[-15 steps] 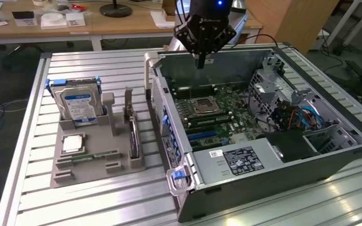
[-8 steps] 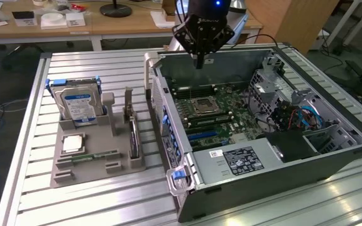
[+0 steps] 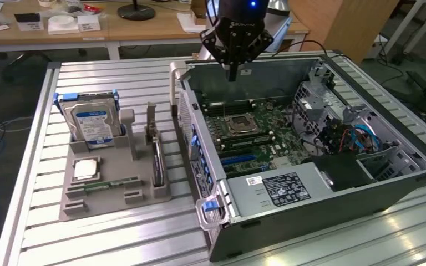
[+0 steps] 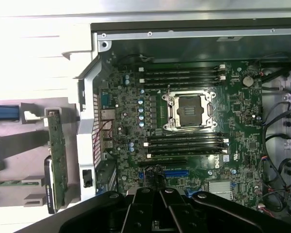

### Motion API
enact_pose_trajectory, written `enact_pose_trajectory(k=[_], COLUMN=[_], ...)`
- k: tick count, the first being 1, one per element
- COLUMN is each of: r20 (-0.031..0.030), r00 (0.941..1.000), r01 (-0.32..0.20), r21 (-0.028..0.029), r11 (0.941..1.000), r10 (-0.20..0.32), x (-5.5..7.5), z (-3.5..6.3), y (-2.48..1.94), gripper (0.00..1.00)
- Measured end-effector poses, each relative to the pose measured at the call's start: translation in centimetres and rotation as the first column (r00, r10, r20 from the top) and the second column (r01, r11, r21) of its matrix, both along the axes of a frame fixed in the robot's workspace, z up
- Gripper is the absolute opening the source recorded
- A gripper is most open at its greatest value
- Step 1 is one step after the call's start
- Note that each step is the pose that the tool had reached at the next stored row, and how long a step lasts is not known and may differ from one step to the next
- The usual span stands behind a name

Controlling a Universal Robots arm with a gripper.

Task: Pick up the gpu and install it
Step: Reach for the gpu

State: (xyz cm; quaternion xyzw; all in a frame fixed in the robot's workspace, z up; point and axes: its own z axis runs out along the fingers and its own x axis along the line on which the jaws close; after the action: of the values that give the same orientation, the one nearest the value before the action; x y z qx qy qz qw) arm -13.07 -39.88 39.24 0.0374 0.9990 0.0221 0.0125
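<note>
The gpu [image 3: 157, 162] stands on its long edge in a slot of the grey holder [image 3: 117, 206], its pale bracket at the far end. In the wrist view the gpu [image 4: 57, 162] lies beside the case's outer wall. My gripper [image 3: 232, 73] hangs above the far part of the open computer case [image 3: 272, 191], well apart from the gpu, at the exterior view's right of it. Its fingers are shut with nothing between them. Seen from the wrist, the gripper [image 4: 160, 190] hovers over the motherboard [image 4: 184, 126] near the blue expansion slot [image 4: 172, 173].
The holder also carries a silver hard drive [image 3: 91, 119], a processor chip [image 3: 86, 168] and a green memory stick [image 3: 113, 183]. Cables and drive cages fill the case's right side [image 3: 346, 133]. A wooden desk [image 3: 109, 27] with small items stands behind the slatted metal table [image 3: 109, 244].
</note>
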Motion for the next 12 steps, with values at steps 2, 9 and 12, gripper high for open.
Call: enact_pose_trajectory(k=[2, 9, 12], r20=[0.0, -0.0001, 0.0], r00=[1.0, 1.0, 1.0], r01=[0.0, 0.0, 0.0], r21=[0.0, 0.0, 0.0], r11=[1.0, 1.0, 1.0], r10=[0.0, 0.0, 0.0], x=[-0.1, -0.7, -1.1], z=[-0.01, -0.05, -0.07], y=[0.0, 0.0, 0.0], gripper=[0.11, 0.11, 0.11])
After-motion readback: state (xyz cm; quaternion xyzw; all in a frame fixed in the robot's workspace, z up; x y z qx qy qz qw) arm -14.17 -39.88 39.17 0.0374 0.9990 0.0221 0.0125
